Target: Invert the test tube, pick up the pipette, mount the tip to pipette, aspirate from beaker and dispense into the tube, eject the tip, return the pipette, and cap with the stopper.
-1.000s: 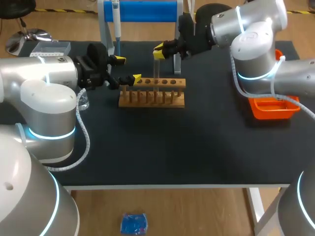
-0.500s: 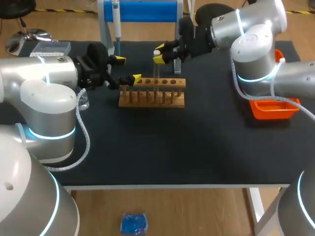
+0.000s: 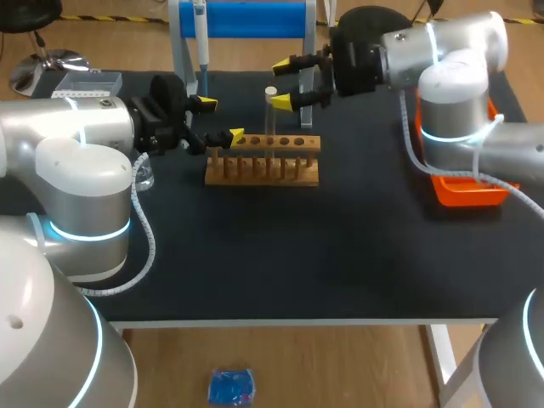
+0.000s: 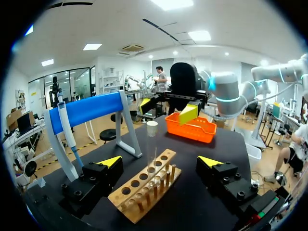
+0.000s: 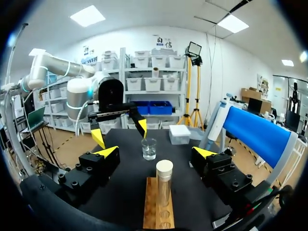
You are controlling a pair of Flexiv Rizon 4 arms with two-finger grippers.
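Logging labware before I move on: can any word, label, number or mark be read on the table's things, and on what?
No text can be read.
Beaker: scale marks, if any, are too small to tell.
Test tube, wooden rack, pipette, orange tray: no print shows.

Wide bare table (image 3: 280, 255) in front of wooden rack (image 3: 263, 170), free for approach; behind rack it's tight: capped test tube (image 3: 270, 106) stands upright, R gripper (image 3: 283, 82) spread just beside it, blue pipette stand (image 3: 246, 19) close behind; L gripper (image 3: 221, 119) crowds rack's left end.
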